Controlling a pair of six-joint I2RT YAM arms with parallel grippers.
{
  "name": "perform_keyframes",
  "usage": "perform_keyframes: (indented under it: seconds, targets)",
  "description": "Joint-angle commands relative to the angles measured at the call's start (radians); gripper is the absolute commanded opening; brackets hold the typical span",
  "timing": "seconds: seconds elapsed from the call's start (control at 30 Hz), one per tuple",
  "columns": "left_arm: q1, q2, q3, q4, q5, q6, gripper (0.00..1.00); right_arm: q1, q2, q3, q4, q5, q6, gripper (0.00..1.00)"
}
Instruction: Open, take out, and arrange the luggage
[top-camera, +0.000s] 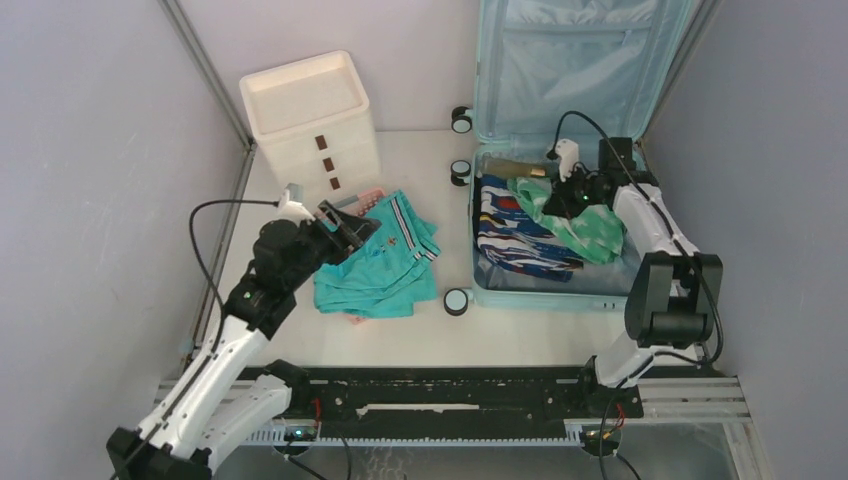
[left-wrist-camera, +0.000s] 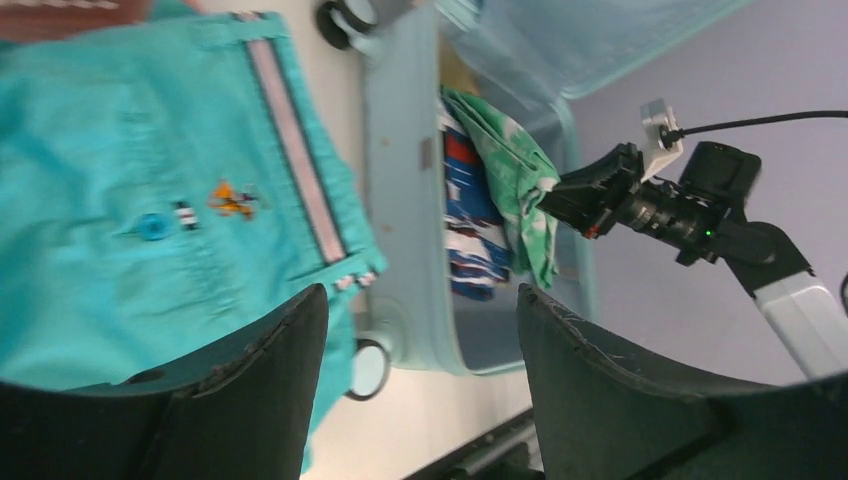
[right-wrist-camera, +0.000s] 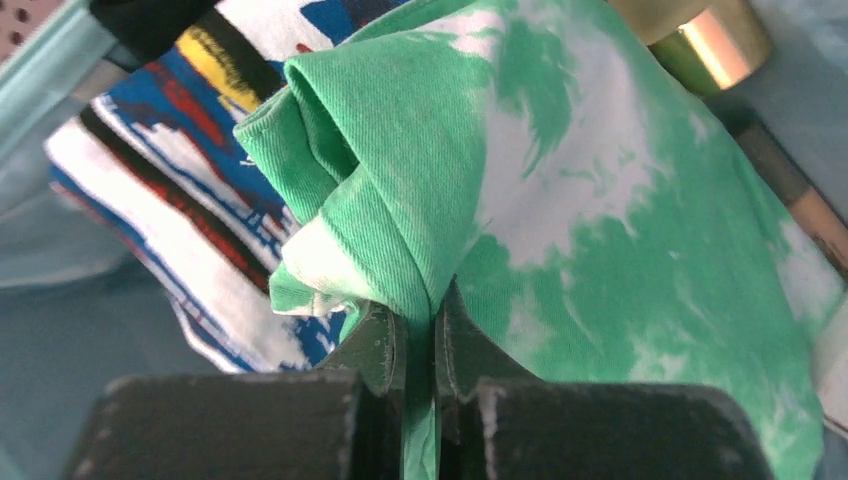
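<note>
The pale blue luggage (top-camera: 620, 290) lies open at the right, its lid (top-camera: 580, 60) standing up. Inside are a green-and-white tie-dye garment (top-camera: 575, 220), a blue, white and red patterned garment (top-camera: 515, 235) and a gold bottle (top-camera: 520, 167). My right gripper (top-camera: 572, 198) is shut on a fold of the green garment (right-wrist-camera: 560, 180), lifting it. My left gripper (top-camera: 350, 225) is open and empty, hovering over teal shorts (top-camera: 385, 265) spread on the table left of the luggage; the shorts (left-wrist-camera: 130, 190) fill the left part of the left wrist view.
A white three-drawer box (top-camera: 310, 120) stands at the back left. A pink item (top-camera: 368, 198) peeks out from under the shorts. Luggage wheels (top-camera: 456, 301) stick out toward the table's middle. Grey walls close in on both sides.
</note>
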Motion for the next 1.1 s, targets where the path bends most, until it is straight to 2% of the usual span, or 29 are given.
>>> perform_keyframes:
  seconds: [0.0,0.33,0.63,0.73,0.8,0.97,1.07]
  targets:
    - [-0.094,0.104,0.090,0.233,0.009,-0.119,0.74,-0.055,-0.157,0.049,-0.064,-0.186,0.053,0.00]
    - [-0.155,0.281,0.183,0.255,-0.003,-0.131,0.72,-0.030,-0.287,0.110,-0.045,-0.380,0.213,0.00]
    - [-0.170,0.278,0.164,0.243,-0.025,-0.130,0.72,0.080,-0.350,0.127,0.045,-0.418,0.354,0.00]
    - [-0.170,0.266,0.179,0.167,-0.060,-0.098,0.71,0.136,-0.362,0.135,0.109,-0.404,0.436,0.00]
    - [-0.170,0.257,0.203,0.079,-0.090,-0.056,0.69,0.171,-0.362,0.137,0.170,-0.399,0.547,0.00]
    - [-0.170,0.194,0.239,-0.109,-0.256,0.085,0.62,0.280,-0.349,0.142,0.294,-0.346,0.765,0.00]
    - [-0.169,0.142,0.245,-0.229,-0.367,0.146,0.62,0.346,-0.324,0.157,0.327,-0.288,0.865,0.00]
